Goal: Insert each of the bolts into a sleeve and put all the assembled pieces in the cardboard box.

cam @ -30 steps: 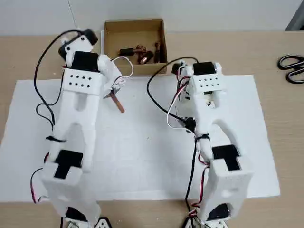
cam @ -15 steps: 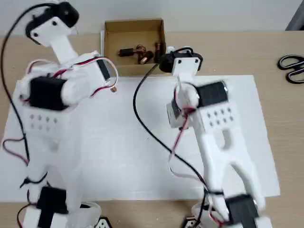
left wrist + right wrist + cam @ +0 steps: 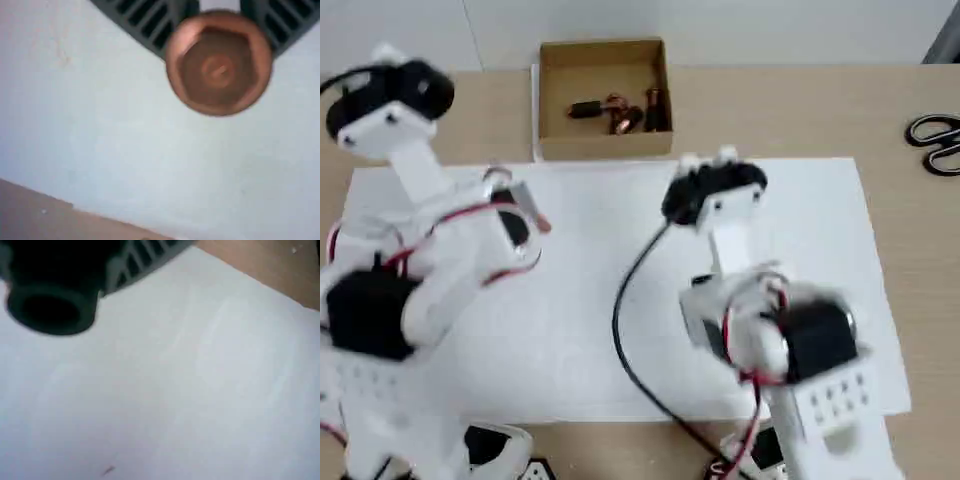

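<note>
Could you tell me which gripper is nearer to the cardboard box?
Left. The left gripper is over the paper toward the cardboard box; the right gripper is farther back, mid-paper.

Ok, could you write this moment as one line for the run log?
left pincer: holds bolt | right pincer: holds sleeve | cardboard box: assembled pieces inside

Left arm point(image 3: 415, 270) and right arm point(image 3: 790, 340) above the white sheet point(image 3: 590, 300).
Cardboard box point(image 3: 603, 148) with assembled pieces point(image 3: 620, 112) at tabletop's far edge; scissors point(image 3: 932, 142) at right edge.
</note>
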{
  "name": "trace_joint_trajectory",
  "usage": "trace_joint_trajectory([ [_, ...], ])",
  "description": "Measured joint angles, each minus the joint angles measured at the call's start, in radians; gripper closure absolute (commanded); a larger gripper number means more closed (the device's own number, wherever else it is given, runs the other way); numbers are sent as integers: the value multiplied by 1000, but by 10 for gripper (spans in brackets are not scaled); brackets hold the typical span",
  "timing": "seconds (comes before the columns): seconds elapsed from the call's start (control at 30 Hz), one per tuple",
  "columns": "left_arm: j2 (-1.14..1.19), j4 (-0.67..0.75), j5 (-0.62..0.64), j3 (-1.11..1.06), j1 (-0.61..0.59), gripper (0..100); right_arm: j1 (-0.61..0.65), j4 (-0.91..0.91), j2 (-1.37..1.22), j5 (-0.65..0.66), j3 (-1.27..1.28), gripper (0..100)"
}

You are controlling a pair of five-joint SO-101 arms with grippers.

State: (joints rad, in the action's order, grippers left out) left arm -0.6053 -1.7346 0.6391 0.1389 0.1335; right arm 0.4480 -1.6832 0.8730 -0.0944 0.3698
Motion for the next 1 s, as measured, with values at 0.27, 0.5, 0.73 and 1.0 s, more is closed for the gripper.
trace_joint_trajectory([
  [0.27, -328, 189, 0, -419, 0, 994, 6, 261, 377, 0, 379, 995],
  [0.5, -635, 489, 0, -838, 0, 994, 6, 408, 680, 0, 669, 995],
  [0.73, -832, 686, 0, -1125, 0, 994, 9, 417, 853, 0, 810, 995],
  [1.0, -870, 802, 0, -1227, 8, 994, 107, 417, 933, 0, 859, 995],
])
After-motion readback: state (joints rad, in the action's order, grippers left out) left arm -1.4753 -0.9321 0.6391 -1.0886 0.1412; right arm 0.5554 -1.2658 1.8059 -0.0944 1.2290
